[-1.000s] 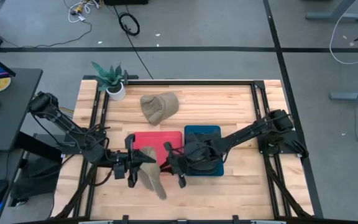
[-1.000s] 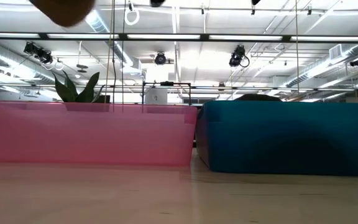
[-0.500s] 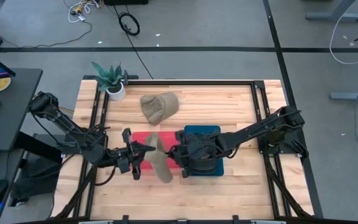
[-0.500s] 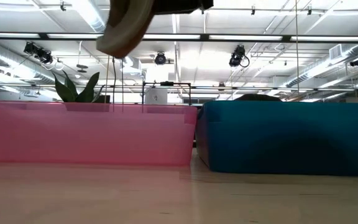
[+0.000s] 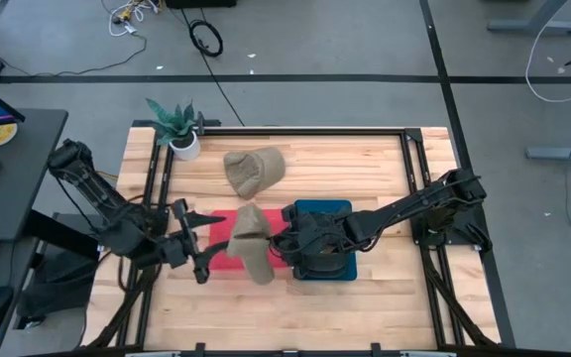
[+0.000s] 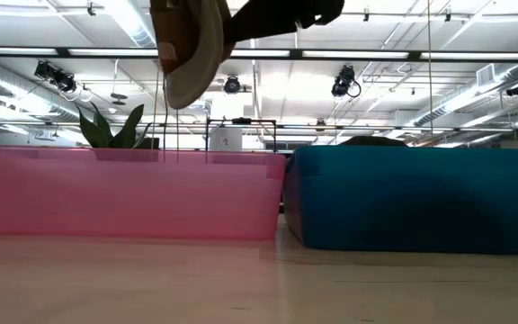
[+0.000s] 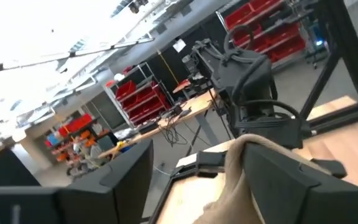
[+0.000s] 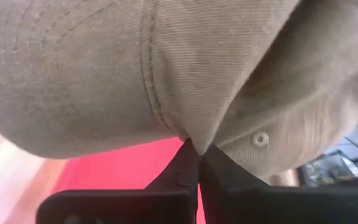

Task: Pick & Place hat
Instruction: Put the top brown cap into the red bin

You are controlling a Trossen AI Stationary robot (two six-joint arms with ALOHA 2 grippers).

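High view: the right end effector (image 5: 278, 245), pinched shut on the tan hat (image 5: 250, 241), holds it above the pink bin (image 5: 228, 252), the spread left end effector (image 5: 192, 253) just beside.

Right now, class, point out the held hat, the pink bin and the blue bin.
held hat (image 5: 252, 241), high view, on its tan crown.
pink bin (image 6: 124, 193), low view, on its front wall.
blue bin (image 6: 421, 198), low view, on its front wall.
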